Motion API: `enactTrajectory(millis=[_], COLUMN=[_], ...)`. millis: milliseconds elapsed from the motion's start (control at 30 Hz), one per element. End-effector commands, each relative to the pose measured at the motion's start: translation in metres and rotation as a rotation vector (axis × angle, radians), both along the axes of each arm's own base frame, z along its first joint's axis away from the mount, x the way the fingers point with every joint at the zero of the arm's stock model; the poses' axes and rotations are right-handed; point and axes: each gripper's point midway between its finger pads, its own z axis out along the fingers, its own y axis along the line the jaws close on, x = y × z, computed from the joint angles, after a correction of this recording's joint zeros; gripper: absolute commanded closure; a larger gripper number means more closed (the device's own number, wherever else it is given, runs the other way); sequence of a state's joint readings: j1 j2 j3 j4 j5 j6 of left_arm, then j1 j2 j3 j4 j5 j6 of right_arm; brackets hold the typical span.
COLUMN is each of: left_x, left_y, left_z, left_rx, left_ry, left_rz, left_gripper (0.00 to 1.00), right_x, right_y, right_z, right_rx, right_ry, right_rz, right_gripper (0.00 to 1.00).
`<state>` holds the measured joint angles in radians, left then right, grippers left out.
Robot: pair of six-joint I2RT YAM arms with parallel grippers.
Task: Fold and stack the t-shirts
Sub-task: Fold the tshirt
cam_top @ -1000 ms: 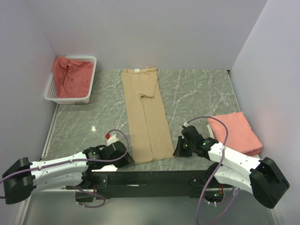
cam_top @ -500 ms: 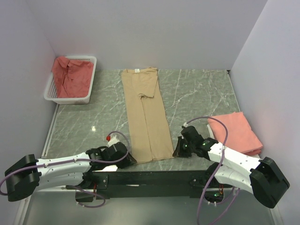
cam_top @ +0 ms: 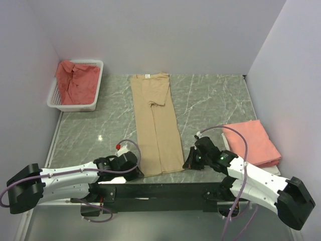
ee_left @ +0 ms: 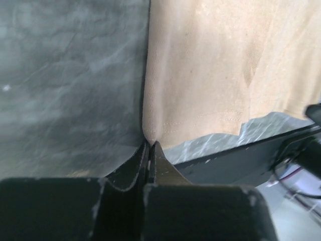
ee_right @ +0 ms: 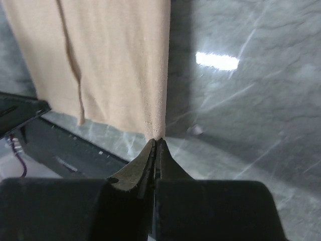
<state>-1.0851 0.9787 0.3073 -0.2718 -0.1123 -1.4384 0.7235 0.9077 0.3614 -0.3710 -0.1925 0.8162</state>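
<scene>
Pinching anything, the left gripper [ee_left: 149, 143]?
– Yes. Its fingers are pressed flat together on the near left corner of the tan shirt [ee_left: 200, 75], right at the stitched hem.
And the right gripper [ee_right: 156, 140]?
– Same story on the other side: its fingers are closed tight, tips nipping the near right corner of the hem.
How does that shirt lie?
– It is folded into a long narrow strip down the middle of the counter [cam_top: 210, 100]. The collar is at the far edge and the hem nearly at the near edge, flat between the two grippers.
What about the arms?
– Both reach low and forward from the near edge and lean inward. The left gripper [cam_top: 136, 172] is at the strip's left corner and the right gripper [cam_top: 188, 163] at its right corner, wrists close to the surface.
Anything crowding them?
– A folded pink shirt [cam_top: 253, 143] sits near the right edge, just beside the right arm. A white basket [cam_top: 75, 107] holding a crumpled red shirt [cam_top: 77, 80] stands in the far left corner, well apart from both arms. Bare stone lies on both sides of the strip.
</scene>
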Motion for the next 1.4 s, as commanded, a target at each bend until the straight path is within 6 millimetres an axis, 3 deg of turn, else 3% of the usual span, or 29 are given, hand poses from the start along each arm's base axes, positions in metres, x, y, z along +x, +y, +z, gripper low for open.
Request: enactTrajectory(millis=[0, 100, 233, 300, 400, 467, 500, 567, 600, 667, 700, 733, 767, 800, 833, 900, 1000, 1100, 1233, 1367], left_x=[-0.011, -0.017, -0.018, -0.014, 0.005, 0.024, 0.043, 0.062, 0.075, 0.107, 0.125, 0.140, 0.150, 0.166, 0.178, 0.201, 0.230, 0.254, 0.278, 0.297], left_y=[0.010, 0.015, 0.014, 0.017, 0.003, -0.005, -0.004, -0.006, -0.006, -0.004, -0.003, -0.008, -0.009, -0.010, -0.013, -0.018, -0.020, -0.016, -0.008, -0.002], left_z=[0.006, 0.018, 0.050, 0.057, 0.080, 0.091, 0.100, 0.098, 0.102, 0.108, 0.119, 0.119, 0.119, 0.130, 0.121, 0.121, 0.122, 0.115, 0.102, 0.089], left_rx=[0.058, 0.050, 0.014, 0.033, -0.001, 0.002, 0.001, 0.019, 0.023, 0.028, 0.016, 0.011, 0.011, -0.002, 0.011, 0.020, 0.043, 0.078, 0.110, 0.125], left_ry=[0.003, -0.003, -0.051, -0.080, -0.179, -0.232, -0.251, -0.248, -0.275, -0.297, -0.325, -0.333, -0.336, -0.355, -0.337, -0.332, -0.337, -0.324, -0.300, -0.278], left_rz=[-0.072, -0.095, -0.114, -0.115, -0.126, -0.132, -0.090, -0.085, -0.083, -0.019, 0.014, 0.032, 0.046, 0.080, 0.093, 0.119, 0.158, 0.202, 0.234, 0.250], left_gripper=[0.99, 0.99, 0.99, 0.99, 1.00, 1.00, 1.00, 1.00, 1.00, 1.00, 1.00, 1.00, 1.00, 1.00, 1.00, 1.00, 1.00, 1.00, 1.00, 1.00], right_x=[-0.007, -0.020, -0.024, -0.021, -0.005, 0.014, 0.028, 0.048, 0.064, 0.090, 0.107, 0.122, 0.134, 0.151, 0.164, 0.189, 0.221, 0.246, 0.276, 0.300], right_y=[0.007, 0.007, 0.011, 0.011, 0.018, 0.025, 0.034, 0.039, 0.049, 0.053, 0.063, 0.065, 0.069, 0.078, 0.079, 0.085, 0.086, 0.088, 0.081, 0.079], right_z=[0.019, 0.023, 0.043, 0.045, 0.056, 0.066, 0.082, 0.079, 0.095, 0.087, 0.103, 0.092, 0.094, 0.108, 0.098, 0.109, 0.093, 0.095, 0.082, 0.083], right_rx=[0.050, 0.068, 0.108, 0.092, 0.048, -0.005, 0.001, -0.065, -0.046, -0.090, -0.060, -0.082, -0.076, -0.045, -0.067, -0.055, -0.076, -0.070, -0.086, -0.064], right_ry=[-0.006, 0.006, -0.038, -0.057, -0.100, -0.143, -0.182, -0.197, -0.232, -0.216, -0.244, -0.215, -0.216, -0.240, -0.217, -0.245, -0.221, -0.236, -0.227, -0.232], right_rz=[-0.002, 0.009, 0.019, 0.029, 0.053, 0.062, 0.058, 0.063, 0.055, 0.026, 0.023, 0.006, -0.008, -0.022, -0.040, -0.079, -0.124, -0.150, -0.198, -0.210], right_gripper=[1.00, 1.00, 1.00, 1.00, 1.00, 1.00, 1.00, 1.00, 1.00, 1.00, 1.00, 1.00, 1.00, 1.00, 1.00, 1.00, 1.00, 1.00, 1.00, 1.00])
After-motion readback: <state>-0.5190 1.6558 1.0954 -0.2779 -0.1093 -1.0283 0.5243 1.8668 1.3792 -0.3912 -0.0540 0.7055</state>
